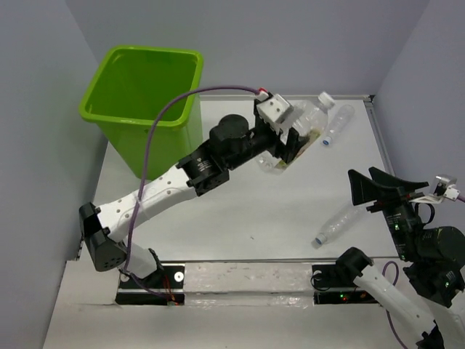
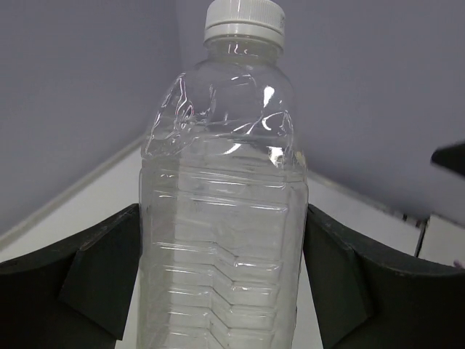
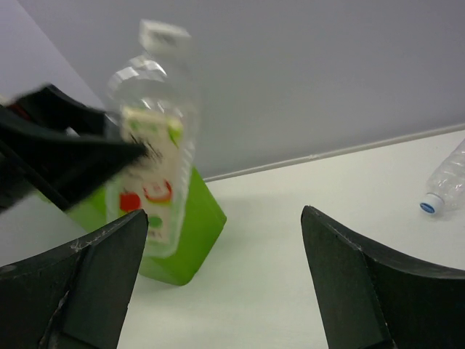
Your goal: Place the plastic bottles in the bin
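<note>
- Overhead: the left gripper (image 1: 292, 134) is clamped across a clear bottle (image 1: 312, 115) with a white cap. It is at the back of the table (image 1: 240, 211), to the right of the bin (image 1: 142, 87) and apart from it. The step in hand looks like the carry to the bin.
- Overhead: the bin's rim stands tall. I would raise the bottle above that rim before swinging left, and let go only over the open mouth, not over the edge.
- Overhead: a blue-capped bottle (image 1: 338, 125) lies just right of the held one. Another bottle (image 1: 334, 229) lies near the right gripper (image 1: 374, 187), which stands open and empty. Both bottles are jobs for later.
- Left wrist: both fingers (image 2: 94, 283) press the bottle's ribbed sides, with the cap pointing away. The walls look thin and slippery, but the hold seems centred, so a steady move without jerks should do.
- Right wrist: its own fingers (image 3: 80, 276) stand wide apart with nothing between them. The held bottle (image 3: 149, 145) shows a label and stands in front of the bin (image 3: 185, 233). Whether it clears the table I cannot tell from here. This arm is best left out of the left arm's path.
</note>
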You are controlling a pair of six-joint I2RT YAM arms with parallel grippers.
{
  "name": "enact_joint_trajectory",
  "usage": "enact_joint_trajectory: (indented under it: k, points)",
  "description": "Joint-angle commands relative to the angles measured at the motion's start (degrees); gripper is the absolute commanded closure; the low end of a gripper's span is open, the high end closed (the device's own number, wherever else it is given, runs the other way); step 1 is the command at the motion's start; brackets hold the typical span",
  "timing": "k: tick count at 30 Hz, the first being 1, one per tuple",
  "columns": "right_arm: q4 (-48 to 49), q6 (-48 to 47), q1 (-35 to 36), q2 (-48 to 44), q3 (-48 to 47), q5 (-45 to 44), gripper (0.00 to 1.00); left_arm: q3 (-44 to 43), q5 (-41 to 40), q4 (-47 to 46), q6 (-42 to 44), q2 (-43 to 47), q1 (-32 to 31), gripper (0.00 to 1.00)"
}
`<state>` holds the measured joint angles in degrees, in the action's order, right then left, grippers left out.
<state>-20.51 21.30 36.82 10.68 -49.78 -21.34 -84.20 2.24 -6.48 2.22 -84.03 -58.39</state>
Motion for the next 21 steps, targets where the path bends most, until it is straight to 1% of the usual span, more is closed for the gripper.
enact_joint_trajectory:
  k: [1, 2, 3, 4, 5, 7, 8, 9, 12, 13, 16, 17, 18, 19, 20, 21]
  points:
    - [2.0, 1.4, 0.2, 2.9, 0.3, 4.1, 0.09, -10.8, -13.8, -4.2, -3.2, 5.0, 1.8, 0.89]
    - [2.2, 1.4, 0.2, 3.6, 0.3, 4.1, 0.09, -12.2, -13.8, -3.8, -2.9, 5.5, 1.8, 0.89]
    - [2.5, 1.5, 0.2, 4.3, 0.6, 5.2, 0.09, -13.6, -16.8, -3.2, -2.9, 5.8, 4.0, 0.89]
    - [2.7, 1.4, 0.2, 5.5, 0.8, 5.6, 0.09, -15.2, -18.0, -2.2, -3.0, 6.1, 5.6, 0.89]
    - [3.0, 1.2, 0.2, 6.1, 1.2, 6.1, 0.09, -17.9, -19.9, -0.2, -3.3, 6.4, 9.4, 0.89]
    - [3.2, 0.9, 0.2, 7.9, 1.4, 6.8, 0.09, -19.7, -23.2, 1.0, -2.6, 7.0, 13.3, 0.89]
    - [3.3, 0.8, 0.2, 8.7, 1.5, 8.1, 0.08, -19.9, -24.4, 1.0, -2.6, 7.3, 15.6, 0.89]
    - [3.5, 0.6, 0.2, 9.4, 1.7, 9.0, 0.08, -20.1, -24.1, 1.0, -2.6, 7.3, 21.1, 0.86]
    - [3.9, 0.1, 0.2, 13.0, 1.9, 12.5, 0.08, -21.7, -24.8, 2.6, -3.4, 6.3, 28.7, 0.86]
    - [4.3, 0.1, 0.2, 13.7, 2.2, 13.0, 0.08, -22.2, -24.9, 3.1, -3.0, 5.5, 32.9, 0.86]
    - [6.3, -0.1, 0.2, 15.9, 3.5, 12.6, 0.08, -21.4, -26.1, 3.4, -3.4, 4.6, 38.1, 0.85]
    - [7.3, 0.0, 0.2, 16.9, 4.4, 11.4, 0.08, -19.6, -26.2, 3.1, -3.9, 4.6, 40.9, 0.85]
    - [8.4, 0.0, 0.2, 17.5, 4.9, 10.9, 0.07, -18.4, -27.5, 2.6, -4.4, 4.7, 41.8, 0.83]
    - [12.0, -0.2, 0.2, 18.6, 5.7, 10.3, 0.07, -16.8, -28.2, 1.3, -5.6, 5.5, 42.6, 0.77]
    - [13.6, -0.4, 0.2, 19.9, 6.4, 9.6, 0.07, -13.1, -29.0, 0.3, -6.3, 6.1, 43.3, 0.69]
    - [14.6, -0.4, 0.2, 21.8, 6.1, 8.4, 0.07, -11.4, -30.1, -0.8, -6.9, 6.6, 44.0, 0.59]
